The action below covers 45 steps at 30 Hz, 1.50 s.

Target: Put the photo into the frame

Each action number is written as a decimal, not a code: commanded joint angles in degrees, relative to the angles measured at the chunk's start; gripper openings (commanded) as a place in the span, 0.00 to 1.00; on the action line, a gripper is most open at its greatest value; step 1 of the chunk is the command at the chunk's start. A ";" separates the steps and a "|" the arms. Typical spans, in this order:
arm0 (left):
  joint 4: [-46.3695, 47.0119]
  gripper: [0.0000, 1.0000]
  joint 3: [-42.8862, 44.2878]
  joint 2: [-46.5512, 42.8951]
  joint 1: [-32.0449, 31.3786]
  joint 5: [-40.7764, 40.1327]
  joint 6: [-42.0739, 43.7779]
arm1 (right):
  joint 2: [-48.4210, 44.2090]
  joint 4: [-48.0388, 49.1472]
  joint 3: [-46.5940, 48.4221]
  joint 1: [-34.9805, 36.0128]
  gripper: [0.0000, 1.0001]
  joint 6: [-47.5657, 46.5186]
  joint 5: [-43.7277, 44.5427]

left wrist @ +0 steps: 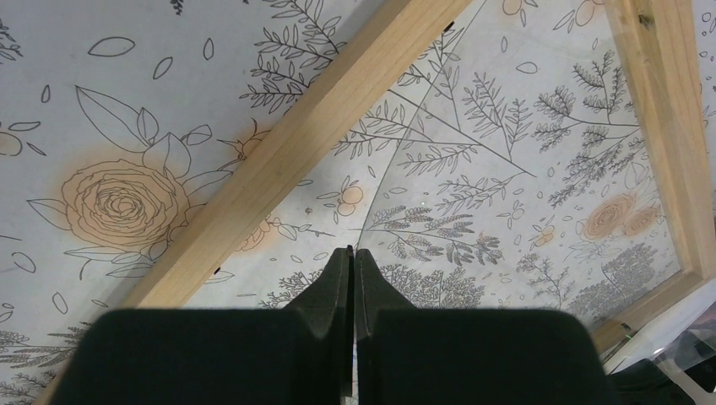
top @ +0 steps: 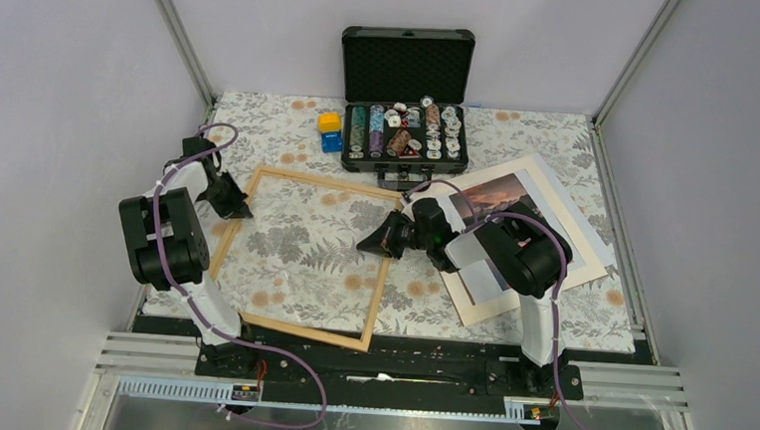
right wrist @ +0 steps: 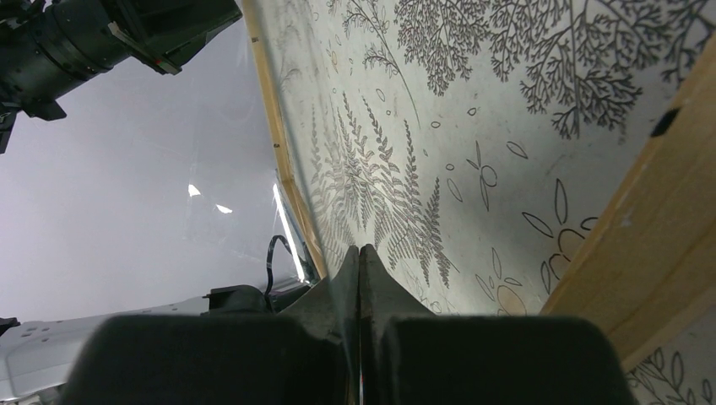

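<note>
We find the left gripper (left wrist: 353,251) and right gripper (right wrist: 360,248) both fully closed at opposite sides of the frame (left wrist: 283,160), any grasp indiscernible.

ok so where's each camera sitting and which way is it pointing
Top external: high behind the bases, looking down; both arms, left gripper, right gripper, frame, photo.
Left wrist: on the left arm, looking down past its shut fingers at a frame rail.
Right wrist: on the right arm, looking low across the frame past shut fingers.
Shared: the frame.
</note>
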 commanded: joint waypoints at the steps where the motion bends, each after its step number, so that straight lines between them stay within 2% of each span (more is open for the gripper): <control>1: 3.61 0.00 0.84 -3.20 1.18 -2.78 -0.29 | -1.33 1.20 -0.35 0.09 0.00 -0.55 1.75; 15: 4.14 0.00 2.77 -0.91 1.18 -1.21 -1.43 | 1.06 1.52 1.25 -0.02 0.00 0.42 1.29; 33: 3.69 0.00 0.50 -4.83 1.22 -2.50 -1.01 | -0.47 3.23 -1.70 0.02 0.00 0.60 1.11; 45: 4.54 0.00 2.34 -0.70 1.73 -2.53 -1.17 | 0.43 2.69 0.31 -0.03 0.00 1.04 1.45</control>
